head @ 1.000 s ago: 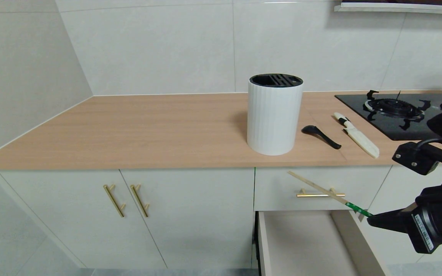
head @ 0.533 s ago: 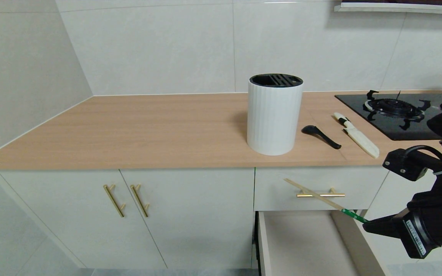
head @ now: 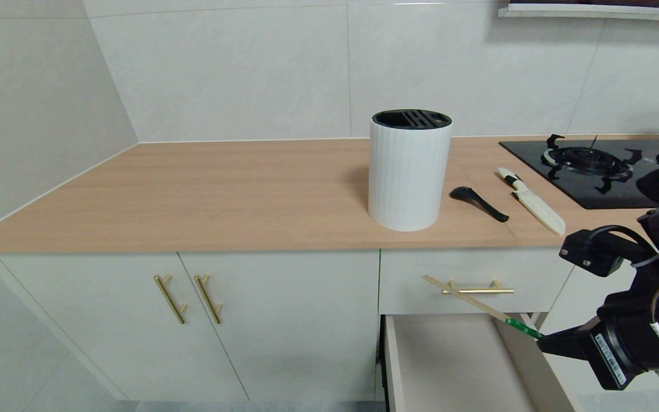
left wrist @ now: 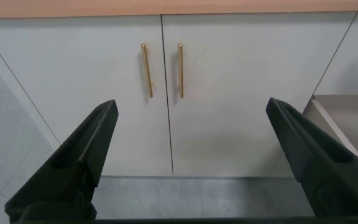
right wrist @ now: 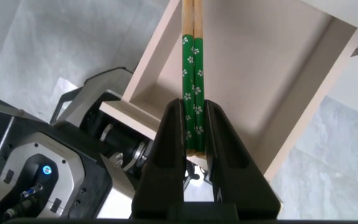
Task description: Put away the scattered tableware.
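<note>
My right gripper [head: 542, 340] is shut on a pair of wooden chopsticks [head: 472, 302] with green flowered ends [right wrist: 192, 93], held slanted over the right side of the open lower drawer [head: 455, 366], below the counter edge. On the counter lie a black spoon [head: 478, 203] and a white-bladed knife [head: 531, 200], right of a white ribbed utensil holder [head: 408, 170] with a black slotted top. My left gripper [left wrist: 191, 162] stands open low in front of the left cabinet doors [left wrist: 166, 93], with nothing between its fingers.
A gas hob [head: 592, 163] sits at the counter's far right. The closed upper drawer with a gold handle [head: 478, 290] is just behind the chopsticks. Two cabinet doors with gold handles [head: 189, 297] are to the left. The wooden counter [head: 221, 194] left of the holder is bare.
My right gripper has lowered and shifted slightly left with the chopsticks, bringing them closer to the open drawer. The left arm and counter items have not moved.
</note>
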Controlling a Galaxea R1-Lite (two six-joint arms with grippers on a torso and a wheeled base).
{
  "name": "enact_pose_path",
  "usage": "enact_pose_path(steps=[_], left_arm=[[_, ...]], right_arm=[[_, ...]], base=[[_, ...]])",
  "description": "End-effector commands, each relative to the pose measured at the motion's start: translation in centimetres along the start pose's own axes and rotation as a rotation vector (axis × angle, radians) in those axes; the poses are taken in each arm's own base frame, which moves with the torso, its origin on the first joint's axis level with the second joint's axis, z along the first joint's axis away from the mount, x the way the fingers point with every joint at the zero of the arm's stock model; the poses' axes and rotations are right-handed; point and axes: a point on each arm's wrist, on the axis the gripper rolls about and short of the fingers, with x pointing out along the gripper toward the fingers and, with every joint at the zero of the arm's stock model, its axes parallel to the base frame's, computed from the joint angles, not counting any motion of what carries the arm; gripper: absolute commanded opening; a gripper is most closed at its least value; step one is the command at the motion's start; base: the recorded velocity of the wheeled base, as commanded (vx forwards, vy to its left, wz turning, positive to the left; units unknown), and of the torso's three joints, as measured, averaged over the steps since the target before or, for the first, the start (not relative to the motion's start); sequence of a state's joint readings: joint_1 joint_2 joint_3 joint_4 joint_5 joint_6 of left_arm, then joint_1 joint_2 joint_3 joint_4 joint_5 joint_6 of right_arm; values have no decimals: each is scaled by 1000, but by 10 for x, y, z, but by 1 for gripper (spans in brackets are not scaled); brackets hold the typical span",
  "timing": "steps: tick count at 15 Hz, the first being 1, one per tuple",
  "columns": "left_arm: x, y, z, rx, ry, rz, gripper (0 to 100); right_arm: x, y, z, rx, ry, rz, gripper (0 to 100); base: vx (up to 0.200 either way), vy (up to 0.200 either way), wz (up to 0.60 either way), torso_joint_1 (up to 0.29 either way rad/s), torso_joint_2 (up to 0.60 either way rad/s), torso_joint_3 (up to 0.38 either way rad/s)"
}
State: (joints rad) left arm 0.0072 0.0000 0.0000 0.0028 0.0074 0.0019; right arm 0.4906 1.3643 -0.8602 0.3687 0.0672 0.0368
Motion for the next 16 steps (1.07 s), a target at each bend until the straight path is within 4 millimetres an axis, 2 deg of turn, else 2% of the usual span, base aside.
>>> enact_pose_path(steps=[1, 16], left_arm=[[0, 0, 0, 0, 2, 1, 100], [0, 0, 0, 0, 2, 1, 100]], right_arm=[[4, 0, 0, 1, 15, 0, 0], [13, -1, -1, -3, 54, 0, 0]], base=[[0, 0, 0, -105, 251, 168], [0, 0, 0, -150, 454, 295]])
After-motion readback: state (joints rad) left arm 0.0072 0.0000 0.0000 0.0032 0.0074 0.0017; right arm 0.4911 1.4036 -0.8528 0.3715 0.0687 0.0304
